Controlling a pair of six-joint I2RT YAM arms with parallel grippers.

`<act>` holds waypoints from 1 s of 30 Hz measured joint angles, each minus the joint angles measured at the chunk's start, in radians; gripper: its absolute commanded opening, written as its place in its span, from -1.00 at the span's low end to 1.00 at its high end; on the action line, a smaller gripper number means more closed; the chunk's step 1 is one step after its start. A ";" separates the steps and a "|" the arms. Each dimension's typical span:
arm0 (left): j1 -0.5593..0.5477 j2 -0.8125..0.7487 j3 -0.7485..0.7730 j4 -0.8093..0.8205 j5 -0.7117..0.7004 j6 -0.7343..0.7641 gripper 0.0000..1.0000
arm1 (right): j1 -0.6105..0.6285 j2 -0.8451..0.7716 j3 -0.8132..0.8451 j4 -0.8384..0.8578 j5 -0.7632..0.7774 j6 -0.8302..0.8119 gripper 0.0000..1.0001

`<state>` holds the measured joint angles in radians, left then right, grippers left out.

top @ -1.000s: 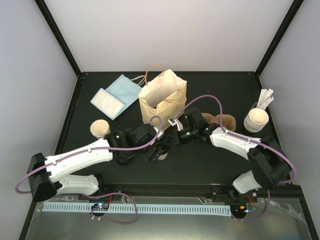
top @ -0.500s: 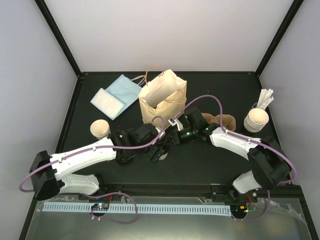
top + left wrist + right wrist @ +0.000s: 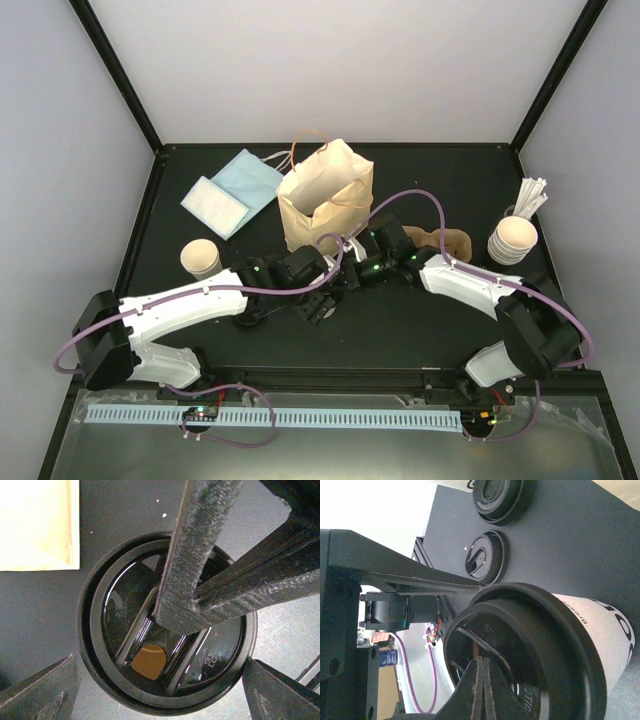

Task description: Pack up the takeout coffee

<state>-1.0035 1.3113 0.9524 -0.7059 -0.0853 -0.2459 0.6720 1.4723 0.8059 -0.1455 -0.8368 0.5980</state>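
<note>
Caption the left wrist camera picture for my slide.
Looking down on a black lid: shut right gripper resting on it, open left gripper flanking it, paper bag nearby.

In the right wrist view the cup [image 3: 590,625] runs off the lower edge, and the top edge cuts a loose lid [image 3: 497,497]. In the left wrist view the right gripper [image 3: 171,617] crosses the cup's lid [image 3: 120,610], hiding much of it, and the bag [image 3: 35,525] is cropped. From above, the left arm [image 3: 290,272] and right arm [image 3: 385,262] cover most of the cup.
</note>
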 measured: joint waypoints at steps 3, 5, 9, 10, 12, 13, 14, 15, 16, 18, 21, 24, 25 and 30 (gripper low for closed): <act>0.001 0.004 0.003 0.005 0.000 0.007 0.81 | 0.000 0.000 0.000 -0.005 0.002 -0.005 -0.98; 0.001 0.004 0.003 0.005 0.000 0.011 0.80 | 0.000 0.000 0.000 -0.007 0.002 -0.009 -0.98; 0.000 0.004 0.004 0.005 0.000 0.023 0.73 | 0.000 0.000 0.001 -0.008 0.002 -0.013 -0.98; 0.000 0.004 0.005 0.005 0.000 0.026 0.73 | 0.000 0.000 0.001 -0.008 0.002 -0.014 -0.98; 0.001 0.004 0.007 0.005 0.000 0.029 0.72 | 0.000 0.000 0.002 -0.009 0.002 -0.014 -0.98; 0.001 0.004 0.007 0.005 0.000 0.029 0.72 | 0.000 0.000 0.002 -0.010 0.002 -0.015 -0.98; 0.001 0.004 0.007 0.005 0.000 0.030 0.72 | 0.000 0.000 0.002 -0.010 0.002 -0.016 -0.98; 0.001 0.004 0.007 0.005 0.000 0.030 0.71 | 0.000 0.000 0.002 -0.011 0.002 -0.016 -0.98; 0.001 0.004 0.007 0.005 0.000 0.031 0.70 | 0.000 0.000 0.003 -0.012 0.002 -0.016 -0.98; 0.001 0.006 0.009 0.005 0.000 0.034 0.65 | 0.000 0.000 0.006 -0.017 0.004 -0.017 -0.98; 0.001 0.010 0.014 0.002 0.000 0.038 0.59 | 0.000 0.000 0.007 -0.021 0.005 -0.017 -0.98; 0.001 0.015 0.026 0.000 -0.002 0.039 0.66 | 0.000 0.000 0.008 -0.024 0.003 -0.018 -0.98; 0.001 0.018 0.028 0.001 -0.005 0.040 0.69 | 0.000 0.000 0.009 -0.024 0.004 -0.020 -0.98; 0.001 0.019 0.039 0.002 -0.015 0.043 0.70 | 0.000 0.000 0.011 -0.027 0.004 -0.021 -0.98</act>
<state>-1.0027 1.3308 0.9916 -0.7036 -0.1001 -0.2031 0.6720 1.4723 0.8169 -0.1726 -0.8330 0.5766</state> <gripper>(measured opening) 0.850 0.026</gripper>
